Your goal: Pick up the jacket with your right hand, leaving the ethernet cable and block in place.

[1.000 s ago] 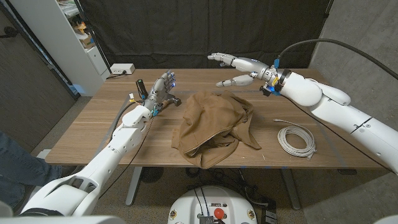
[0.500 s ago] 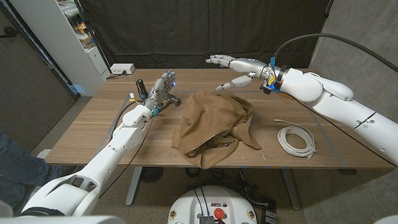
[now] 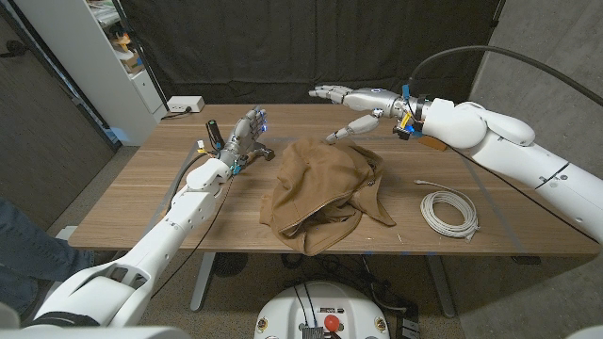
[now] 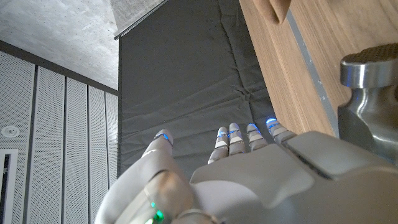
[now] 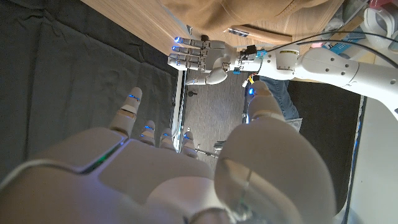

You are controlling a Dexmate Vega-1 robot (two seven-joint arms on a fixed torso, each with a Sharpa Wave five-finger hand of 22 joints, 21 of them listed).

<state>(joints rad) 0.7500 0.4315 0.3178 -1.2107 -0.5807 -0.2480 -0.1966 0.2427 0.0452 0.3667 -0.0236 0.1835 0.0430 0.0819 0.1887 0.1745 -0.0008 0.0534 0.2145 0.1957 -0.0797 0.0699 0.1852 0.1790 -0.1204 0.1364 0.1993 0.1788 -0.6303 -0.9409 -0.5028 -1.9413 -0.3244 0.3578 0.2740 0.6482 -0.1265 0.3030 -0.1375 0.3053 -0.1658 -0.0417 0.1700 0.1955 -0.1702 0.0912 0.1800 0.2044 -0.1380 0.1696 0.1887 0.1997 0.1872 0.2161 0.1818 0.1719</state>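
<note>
The brown jacket [image 3: 325, 193] lies crumpled in the middle of the wooden table [image 3: 141, 202]; a part of the jacket [image 5: 249, 15] also appears in the right wrist view. My right hand [image 3: 353, 105] hovers over the jacket's far edge, fingers spread and holding nothing, thumb pointing down toward the cloth. The same right hand [image 5: 168, 180] is empty in its own wrist view. A white coiled ethernet cable [image 3: 449, 210] lies right of the jacket. A small tan piece [image 3: 435, 144], perhaps the block, peeks out under my right wrist. My left hand [image 3: 243, 141] stands upright left of the jacket, empty.
A black upright object [image 3: 215, 129] stands beside my left hand. A white box [image 3: 186, 104] sits at the table's far left corner. A white shelf [image 3: 94, 66] stands beyond the table on the left. A person's leg [image 3: 19, 250] shows at the left edge.
My right hand has drifted a little to the left over the jacket's far edge, its thumb dipping closer to the cloth. The left hand, jacket and cable have stayed put.
</note>
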